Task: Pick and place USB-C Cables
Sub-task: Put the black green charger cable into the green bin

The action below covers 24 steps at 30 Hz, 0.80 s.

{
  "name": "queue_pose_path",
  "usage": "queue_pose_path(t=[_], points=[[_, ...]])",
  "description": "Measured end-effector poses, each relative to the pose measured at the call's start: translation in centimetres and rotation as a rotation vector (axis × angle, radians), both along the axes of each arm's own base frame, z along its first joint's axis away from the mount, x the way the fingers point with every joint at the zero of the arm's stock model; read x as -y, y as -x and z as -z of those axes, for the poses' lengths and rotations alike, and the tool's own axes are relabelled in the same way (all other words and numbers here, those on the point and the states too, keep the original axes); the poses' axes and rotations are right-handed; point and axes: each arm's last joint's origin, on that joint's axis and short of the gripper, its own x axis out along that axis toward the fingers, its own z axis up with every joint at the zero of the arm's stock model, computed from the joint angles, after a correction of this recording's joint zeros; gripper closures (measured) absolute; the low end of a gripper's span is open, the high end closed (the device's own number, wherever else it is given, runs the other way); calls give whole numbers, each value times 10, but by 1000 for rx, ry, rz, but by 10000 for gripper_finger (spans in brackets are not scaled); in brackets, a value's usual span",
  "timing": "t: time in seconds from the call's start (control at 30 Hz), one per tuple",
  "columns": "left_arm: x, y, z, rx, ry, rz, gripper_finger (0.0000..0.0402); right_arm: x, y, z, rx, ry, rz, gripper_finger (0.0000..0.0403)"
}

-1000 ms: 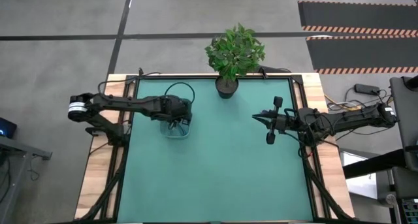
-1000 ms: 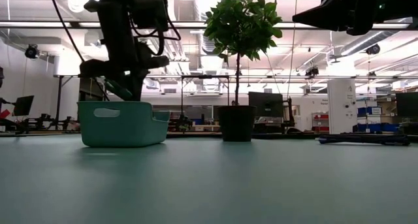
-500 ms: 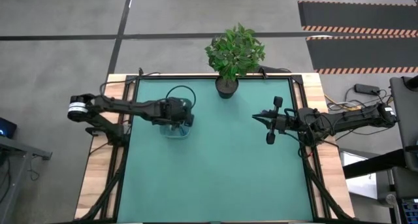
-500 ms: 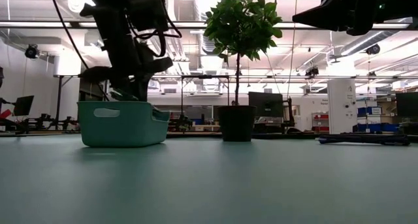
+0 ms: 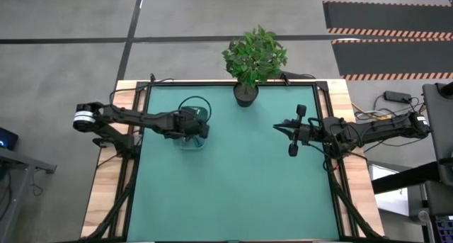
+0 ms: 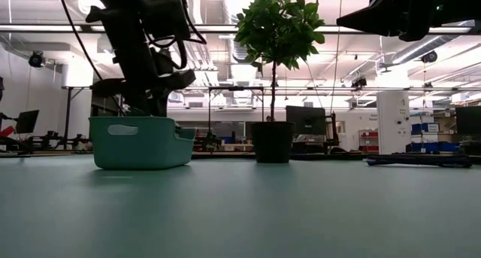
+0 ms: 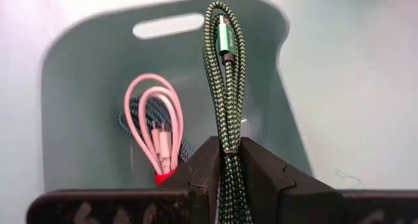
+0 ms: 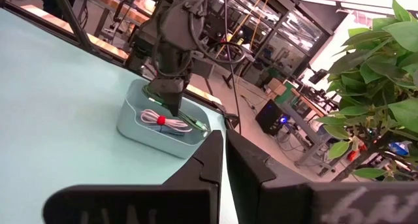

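My left gripper (image 5: 192, 128) is over the pale teal bin (image 5: 190, 145) at the table's far left, fingers pointing down into it, shut on a green braided USB-C cable bundle (image 7: 225, 87). In the bin lie a white-pink cable bundle with a red tie (image 7: 157, 129) and a dark blue one (image 7: 134, 119) under it. The bin also shows in the low view (image 6: 139, 141) and the right wrist view (image 8: 140, 129). My right gripper (image 5: 277, 127) hangs shut and empty above the table's right side. My left gripper pinches the green bundle between its two fingers, across the doubled strands (image 7: 229, 160) partway along the bundle. The fingers come from above, pointing down. The bundle's looped end with the green plug (image 7: 225, 34) reaches past the fingertips into the bin; whether it touches the floor I cannot tell.
A potted plant (image 5: 251, 59) stands at the table's far edge, right of the bin. A flat dark object (image 6: 417, 160) lies at the right of the low view. The green mat (image 5: 233, 193) spreads toward the near edge.
My left gripper has shifted a little toward the table's near edge over the bin and tipped slightly, staying shut on the green cable bundle. My right arm has kept still.
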Motion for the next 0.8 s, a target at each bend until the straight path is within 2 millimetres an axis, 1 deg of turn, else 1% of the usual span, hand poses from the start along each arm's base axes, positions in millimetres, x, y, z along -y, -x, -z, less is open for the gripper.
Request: queue_pose_path(t=[0.13, 0.47, 0.8], points=[[3, 2, 5, 2, 2, -9, 359, 0, 0, 0, -3, 0, 0, 392], [3, 0, 7, 48, -23, -15, 359, 0, 0, 0, -3, -1, 0, 392], [9, -3, 6, 87, -35, -20, 359, 0, 0, 0, -4, 2, 0, 392]])
